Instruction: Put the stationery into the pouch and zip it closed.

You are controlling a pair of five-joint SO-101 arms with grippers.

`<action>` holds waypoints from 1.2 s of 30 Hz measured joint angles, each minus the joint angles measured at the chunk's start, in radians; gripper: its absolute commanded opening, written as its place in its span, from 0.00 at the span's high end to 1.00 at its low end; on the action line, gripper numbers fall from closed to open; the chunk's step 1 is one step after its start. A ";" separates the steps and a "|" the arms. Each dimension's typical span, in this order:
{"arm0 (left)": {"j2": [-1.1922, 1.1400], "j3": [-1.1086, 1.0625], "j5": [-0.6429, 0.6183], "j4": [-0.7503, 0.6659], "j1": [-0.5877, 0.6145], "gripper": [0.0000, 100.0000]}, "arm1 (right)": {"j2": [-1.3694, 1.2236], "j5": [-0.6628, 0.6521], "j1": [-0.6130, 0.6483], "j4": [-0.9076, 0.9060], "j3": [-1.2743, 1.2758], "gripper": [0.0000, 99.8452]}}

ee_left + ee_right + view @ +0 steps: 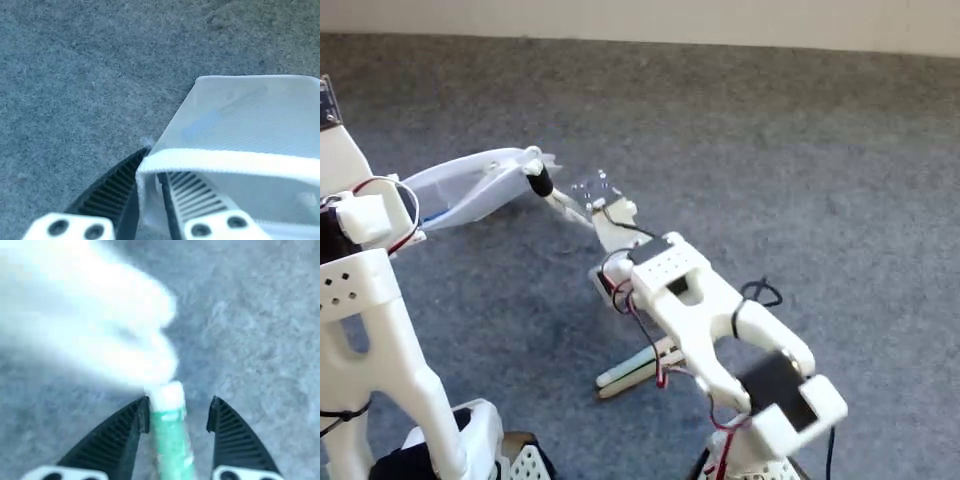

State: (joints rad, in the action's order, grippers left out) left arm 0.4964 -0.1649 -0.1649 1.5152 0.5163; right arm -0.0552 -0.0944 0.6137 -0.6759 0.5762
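Note:
A translucent white pouch (470,190) hangs off the carpet at the left, mouth turned toward the middle. My left gripper (150,167) is shut on the pouch (250,125) at its ribbed rim. My right gripper (565,200) is down at the carpet. In the right wrist view a green pen (170,440) with a white end lies between the spread fingers (130,435) of my right gripper (180,402). It leans on one finger, with a gap to the other, and its end meets the pouch's blurred strap (90,315).
Two more pens (630,370), pale green and cream, lie on the grey carpet (800,150) beneath the right arm (700,300). The left arm's white base (370,330) stands at the near left. Open carpet stretches to the back and right.

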 measured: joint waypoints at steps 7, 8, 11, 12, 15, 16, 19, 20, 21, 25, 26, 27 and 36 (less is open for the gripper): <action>0.000 0.000 0.000 0.000 0.000 0.99 | -0.080 -0.002 -0.032 0.000 -0.043 0.97; 0.000 0.000 0.000 0.000 0.000 0.99 | -0.080 -0.012 -0.037 0.000 -0.046 1.00; 0.000 0.000 0.000 0.000 0.000 0.99 | -0.083 -0.107 -0.038 0.006 -0.046 0.99; 0.000 0.000 0.000 0.000 0.000 0.99 | -0.083 -0.140 -0.038 0.006 -0.046 0.99; 0.000 0.000 0.000 0.000 0.000 0.99 | -0.083 -0.181 -0.044 0.006 -0.046 0.99; 0.000 0.000 0.000 0.000 0.000 0.99 | -0.083 -0.186 -0.049 0.005 -0.046 0.99; 0.000 0.000 0.000 0.000 0.000 0.99 | -0.084 -0.189 -0.066 0.005 -0.046 0.99; 0.000 0.000 0.000 0.000 0.000 0.99 | -0.084 -0.189 -0.074 0.005 -0.046 0.99; 0.000 0.000 0.000 0.000 0.000 0.99 | -0.084 -0.189 -0.081 0.005 -0.046 0.99; 0.000 0.000 0.000 0.000 0.000 0.99 | -0.043 -0.190 -0.098 -0.005 -0.043 0.99; 0.000 0.000 0.000 0.000 0.000 0.99 | -0.023 -0.190 -0.106 -0.006 -0.041 0.99; 0.000 0.000 0.000 0.000 0.000 0.99 | -0.005 -0.190 -0.115 -0.006 -0.043 0.99; 0.012 -0.015 0.002 0.000 -0.028 0.99 | 0.083 -0.083 -0.161 -0.006 -0.018 0.99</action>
State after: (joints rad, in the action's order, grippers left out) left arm 0.5086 -0.1803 -0.1634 1.5152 0.4887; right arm 0.0276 -0.1772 0.4526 -0.6820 0.5577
